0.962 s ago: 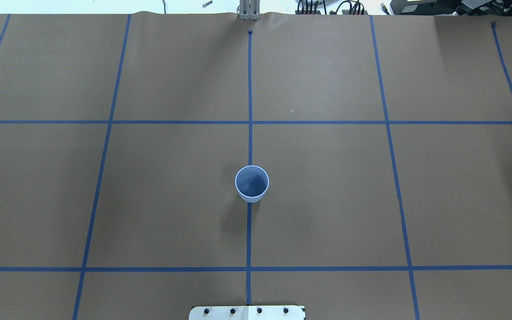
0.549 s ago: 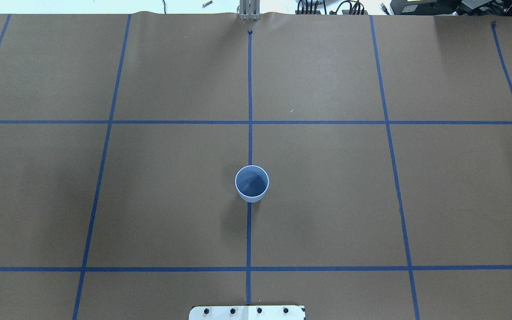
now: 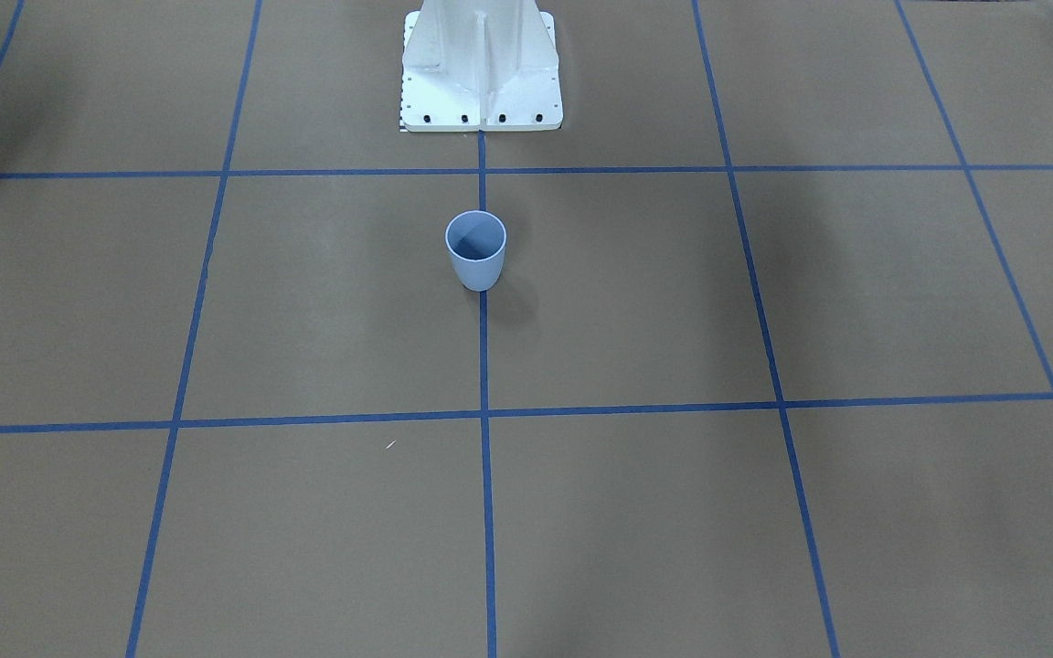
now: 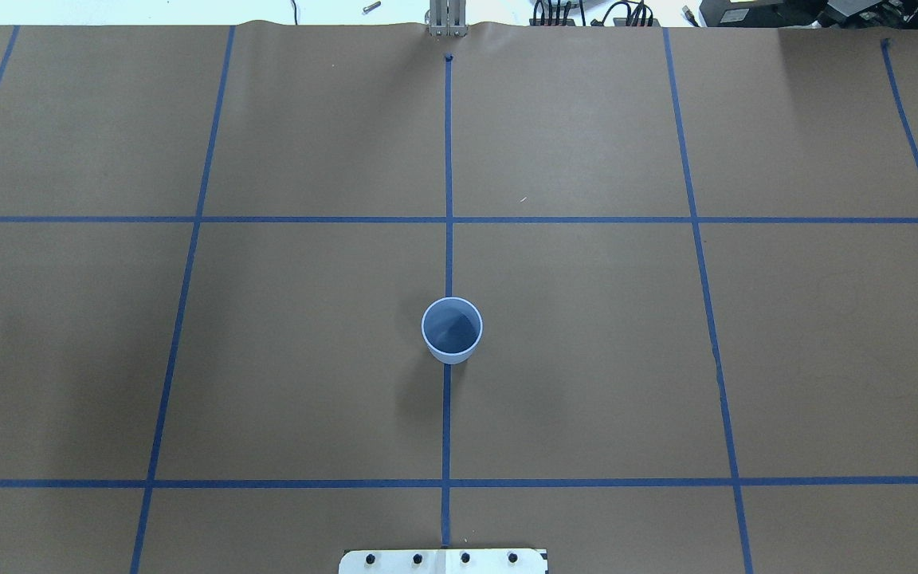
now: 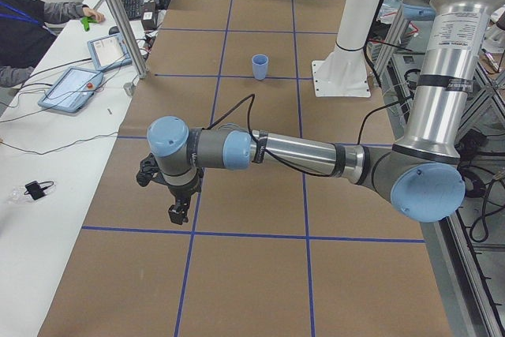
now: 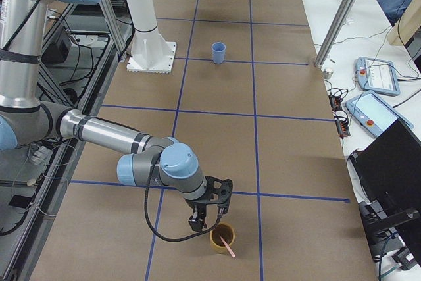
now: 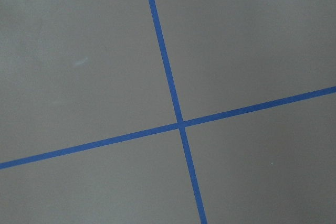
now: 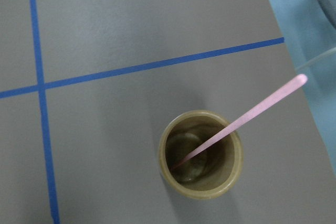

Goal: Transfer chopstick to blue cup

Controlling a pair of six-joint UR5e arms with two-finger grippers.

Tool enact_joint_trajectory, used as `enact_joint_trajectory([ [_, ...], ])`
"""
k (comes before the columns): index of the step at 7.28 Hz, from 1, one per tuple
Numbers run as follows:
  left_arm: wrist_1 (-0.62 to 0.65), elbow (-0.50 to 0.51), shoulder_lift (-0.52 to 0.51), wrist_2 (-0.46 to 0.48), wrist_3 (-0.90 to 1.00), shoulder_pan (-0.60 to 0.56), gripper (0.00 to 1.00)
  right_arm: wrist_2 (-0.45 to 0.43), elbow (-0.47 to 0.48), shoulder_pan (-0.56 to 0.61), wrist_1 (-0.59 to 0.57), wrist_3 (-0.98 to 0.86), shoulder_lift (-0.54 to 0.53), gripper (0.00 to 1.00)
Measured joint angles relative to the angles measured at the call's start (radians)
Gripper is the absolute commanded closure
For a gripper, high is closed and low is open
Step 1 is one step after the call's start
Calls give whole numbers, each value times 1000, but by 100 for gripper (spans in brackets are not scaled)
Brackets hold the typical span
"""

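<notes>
The blue cup [image 4: 452, 328] stands upright and empty at the table's middle, also in the front view [image 3: 476, 251]. One pale pink chopstick [image 8: 247, 111] leans in a brown cup [image 8: 202, 191] at the table's right end, its blunt end sticking out over the rim. My right gripper [image 6: 200, 220] hangs just beside and above that brown cup [image 6: 222, 240]; I cannot tell whether it is open. My left gripper [image 5: 177, 212] hangs over bare table at the left end, far from both cups; I cannot tell its state either.
The white robot base [image 3: 481, 73] stands behind the blue cup. Blue tape lines [image 7: 178, 124] grid the brown table cover. Operators' tablets [image 5: 71, 88] lie on the white side bench. A metal post [image 6: 339, 21] stands at the table's far edge.
</notes>
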Motion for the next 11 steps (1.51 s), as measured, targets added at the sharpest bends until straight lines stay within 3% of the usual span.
enact_joint_trajectory([
  [1,0,-8,9,-1,1,0,1,-25,-81,-1,95,59,32,6],
  [3,1,-23,15,-1,1,0,1,-45,-198,-1,170,96,102,12],
  [6,6,-58,35,2,0,-1,1,-49,-236,-1,179,124,122,24],
  [10,8,-79,53,2,-1,0,1,-50,-270,0,179,140,127,24],
  [11,8,-80,53,3,-1,-1,1,-56,-271,0,179,152,132,28],
])
